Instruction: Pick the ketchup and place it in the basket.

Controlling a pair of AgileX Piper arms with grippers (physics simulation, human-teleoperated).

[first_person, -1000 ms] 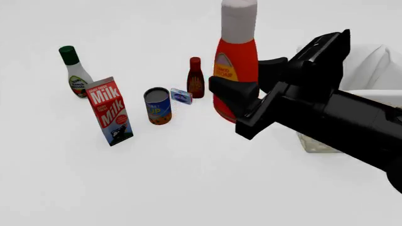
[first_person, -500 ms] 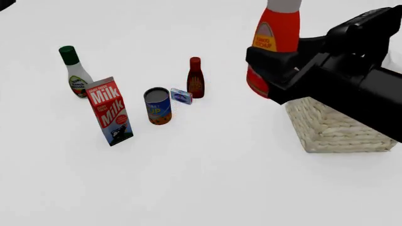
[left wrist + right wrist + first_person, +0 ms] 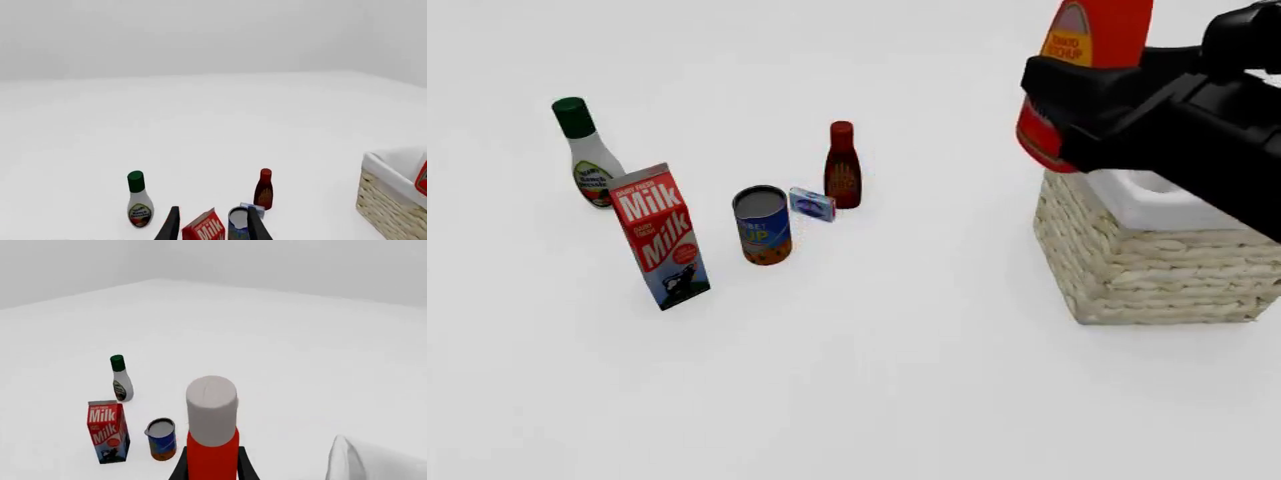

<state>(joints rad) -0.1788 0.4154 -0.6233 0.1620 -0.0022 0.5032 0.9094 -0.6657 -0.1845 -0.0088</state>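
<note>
The right end effector (image 3: 1081,100) is gripping the ketchup (image 3: 1084,60) around its lower body, holding it upright in the air at the far-left corner of the basket (image 3: 1148,260). The bottle's base is hanging just above the white cloth rim, not touching it.

The front view is cutting off the bottle's top; only the right wrist view is showing the white cap (image 3: 211,407), with the fingers (image 3: 180,471) flanking the red body. The left end effector (image 3: 212,227) is appearing only in its own wrist view, fingers parted and gripping nothing, high above the milk carton (image 3: 662,238) and can (image 3: 762,225).

Bare tabletop (image 3: 894,380) is lying between the basket and the cluster of dark-red bottle (image 3: 842,166), small blue box (image 3: 811,204) and green-capped bottle (image 3: 586,153).
</note>
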